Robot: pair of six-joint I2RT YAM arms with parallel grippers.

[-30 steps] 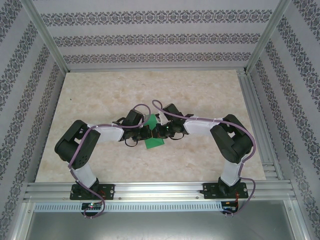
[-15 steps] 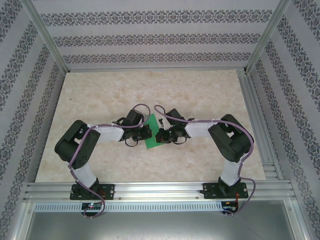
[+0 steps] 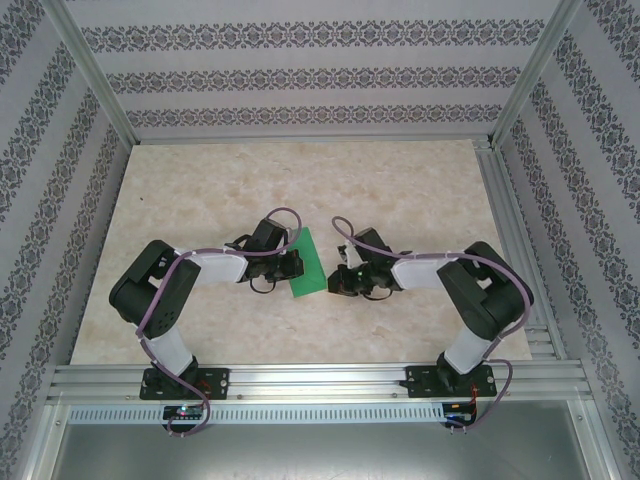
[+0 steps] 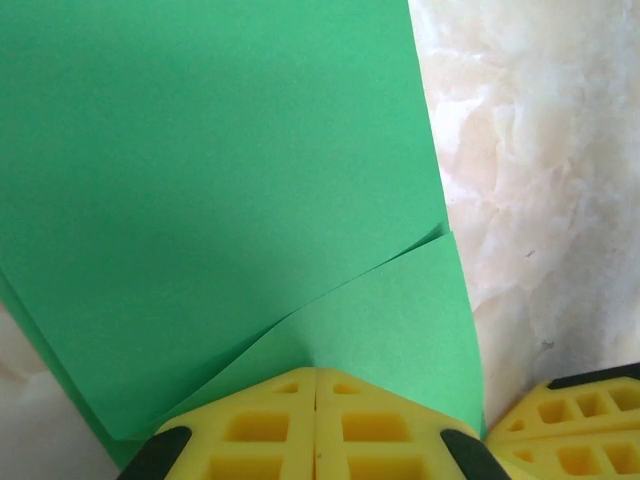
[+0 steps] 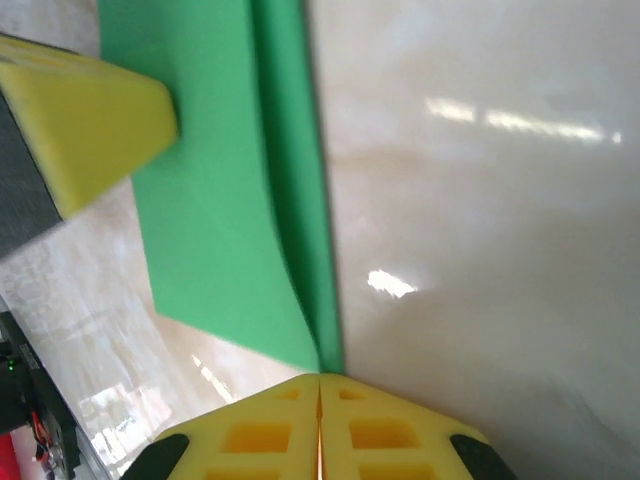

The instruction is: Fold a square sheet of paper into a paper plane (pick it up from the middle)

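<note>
Status: early stage. The square sheet of paper (image 3: 311, 263) is doubled into a narrow strip with one diagonal flap showing. Judged still to do: nose, centre ridge, wings. The strip lies on the desk (image 3: 420, 190) directly against the left pincer (image 3: 293, 266), whose jaws are together at its edge; a grip cannot be confirmed. The right pincer (image 3: 337, 283), jaws together, sits opposite the left pincer, just across the strip.
</note>
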